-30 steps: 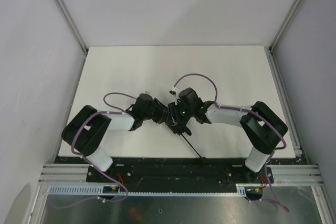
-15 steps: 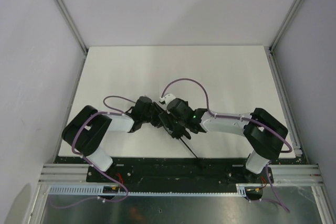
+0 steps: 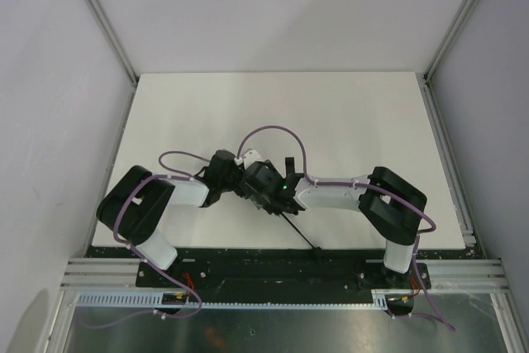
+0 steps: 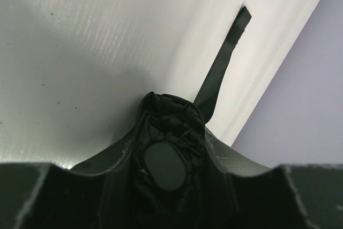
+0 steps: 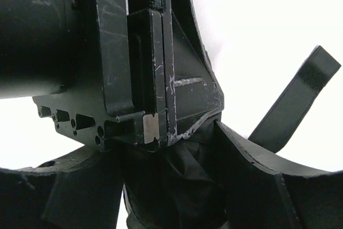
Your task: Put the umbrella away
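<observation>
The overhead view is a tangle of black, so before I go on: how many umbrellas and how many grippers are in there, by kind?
umbrella: 1
Grippers: 2, the left gripper and the right gripper, the left closed on it, the right still closing
Total: 3

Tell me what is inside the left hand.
The left hand is shut on the umbrella: bunched black fabric and an oval end cap show, and a strap sticks out past them. The rest of it is covered by the fingers.
</observation>
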`<state>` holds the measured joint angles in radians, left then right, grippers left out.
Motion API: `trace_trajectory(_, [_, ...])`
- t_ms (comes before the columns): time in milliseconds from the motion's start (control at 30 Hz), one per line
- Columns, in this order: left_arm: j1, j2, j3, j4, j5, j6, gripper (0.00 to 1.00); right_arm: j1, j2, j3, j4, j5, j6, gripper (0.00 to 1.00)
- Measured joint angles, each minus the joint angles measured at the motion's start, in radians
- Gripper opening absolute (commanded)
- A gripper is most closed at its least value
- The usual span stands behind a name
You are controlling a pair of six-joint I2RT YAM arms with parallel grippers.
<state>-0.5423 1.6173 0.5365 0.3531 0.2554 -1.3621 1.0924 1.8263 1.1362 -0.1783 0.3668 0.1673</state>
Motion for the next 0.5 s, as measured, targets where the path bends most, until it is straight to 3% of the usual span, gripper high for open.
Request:
trace_trajectory(100, [0.003, 0.0, 0.0, 0.0, 0.0, 0.0, 0.0, 0.003, 0.01, 0.005, 0.0, 0.02, 0.016, 0.6])
trace_trajectory(300, [0.007, 0.0, 0.0, 0.003, 0.0, 0.0, 0.04, 0.005, 0.014, 0.009, 0.002, 0.024, 0.027, 0.16])
trace_trajectory(367, [0.008, 0.0, 0.0, 0.004, 0.002, 0.002, 0.15, 0.003, 0.012, 0.008, 0.003, 0.017, 0.023, 0.05])
trace_trajectory(500, [0.007, 0.0, 0.001, 0.003, -0.001, 0.01, 0.4, -0.019, -0.001, -0.004, 0.015, -0.044, -0.004, 0.0])
